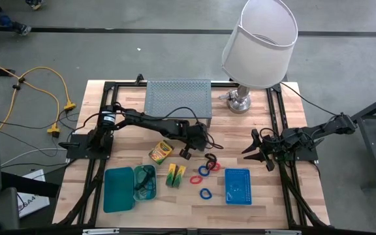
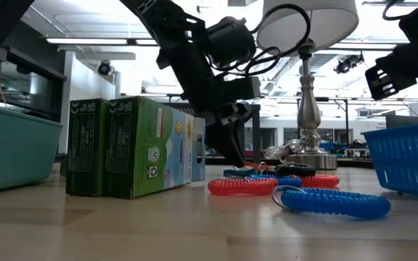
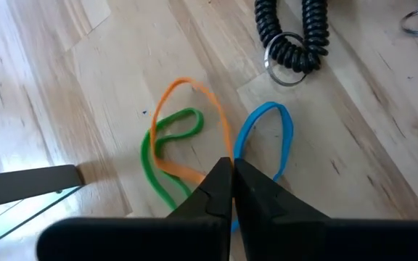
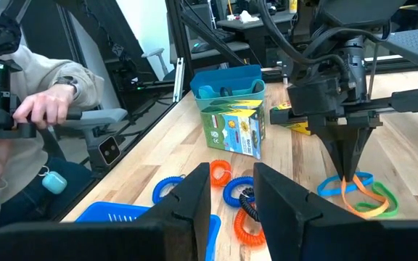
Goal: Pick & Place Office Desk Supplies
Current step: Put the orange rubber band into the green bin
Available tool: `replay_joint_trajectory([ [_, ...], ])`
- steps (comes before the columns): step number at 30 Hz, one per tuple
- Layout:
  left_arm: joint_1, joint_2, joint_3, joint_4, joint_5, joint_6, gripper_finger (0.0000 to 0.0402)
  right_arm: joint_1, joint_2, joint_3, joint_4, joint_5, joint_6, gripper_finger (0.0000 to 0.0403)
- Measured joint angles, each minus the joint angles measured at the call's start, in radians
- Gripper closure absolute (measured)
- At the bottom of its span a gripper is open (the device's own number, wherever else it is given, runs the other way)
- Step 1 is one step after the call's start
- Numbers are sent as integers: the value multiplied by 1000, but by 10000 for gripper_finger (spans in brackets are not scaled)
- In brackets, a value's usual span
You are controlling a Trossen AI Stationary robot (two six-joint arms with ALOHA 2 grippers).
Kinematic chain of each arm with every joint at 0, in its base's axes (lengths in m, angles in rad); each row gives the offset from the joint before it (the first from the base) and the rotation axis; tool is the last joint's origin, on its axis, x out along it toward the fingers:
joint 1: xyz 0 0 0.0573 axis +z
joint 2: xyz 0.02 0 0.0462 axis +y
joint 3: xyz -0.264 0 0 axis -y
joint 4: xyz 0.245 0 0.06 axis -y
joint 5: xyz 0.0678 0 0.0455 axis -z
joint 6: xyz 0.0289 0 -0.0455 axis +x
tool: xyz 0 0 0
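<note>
Left wrist view: left gripper [image 3: 232,168] pinched fully shut, tips down on the wood right where the orange band [image 3: 194,130] and blue band [image 3: 267,138] overlap; whether a band is actually caught, cannot tell.

Flat thin rubber loops here, orange, green band [image 3: 167,148] and blue tangled together mid-table; just beyond, a black coiled loop [image 3: 292,32] with a metal ring. Nearby, springy red coil [image 2: 242,186] and blue coil [image 2: 336,201], glossy green crayon boxes [image 2: 133,148] standing upright. Right gripper [image 1: 258,151] hovering off to the right side, fingers parted, holding nothing. Blue mesh basket [image 1: 238,186] near the front edge, teal trays [image 1: 119,189] front left.
</note>
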Motion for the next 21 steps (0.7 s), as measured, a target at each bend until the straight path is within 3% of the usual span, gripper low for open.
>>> replay_joint_trajectory([
  [10, -7, -69, 0, 18, -44, 11, 400, 0, 0, 0, 0, 0, 0, 309],
  [21, -53, -219, 1, -70, -170, -9, 401, 0, 0, 0, 0, 0, 0, 309],
])
